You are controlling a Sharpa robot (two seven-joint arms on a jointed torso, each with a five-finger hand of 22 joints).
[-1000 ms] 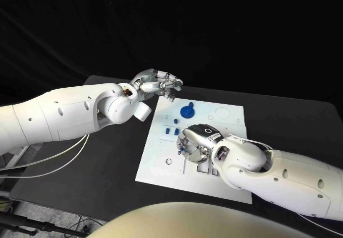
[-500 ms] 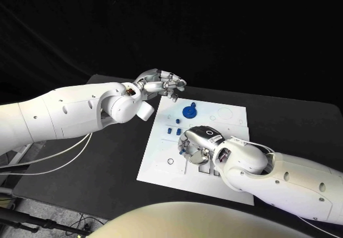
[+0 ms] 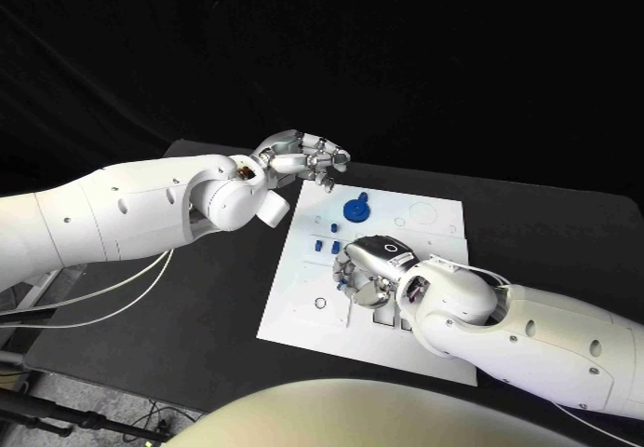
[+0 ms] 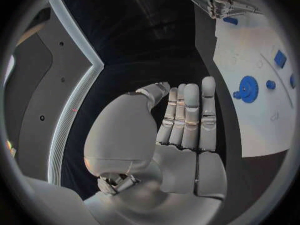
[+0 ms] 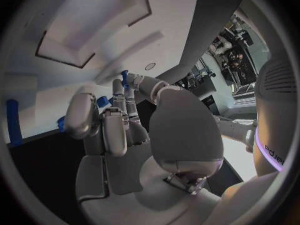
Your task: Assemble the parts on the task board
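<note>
Task board [image 3: 303, 298]: white plate laid mid-table, long axis running away from the robot.
Blue gear [image 3: 355, 209]: seated flat near the far end.
Left hand [image 3: 303, 158]: held off the far-left corner, fingers straight, nothing grasped.
Right hand [image 3: 362, 276]: lowered over mid-board; grasp cannot be told.

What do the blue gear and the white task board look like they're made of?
The blue gear looks like matte moulded or printed plastic: uniform colour, no glints. The task board looks like a flat, matte white plate, probably plastic or painted; the pictures cannot settle which.

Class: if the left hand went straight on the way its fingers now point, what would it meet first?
Probably the table top or the task board's edge. The left hand hangs past the task board's far corner, fingers slanting down over bare black table; depth is unclear.
</note>
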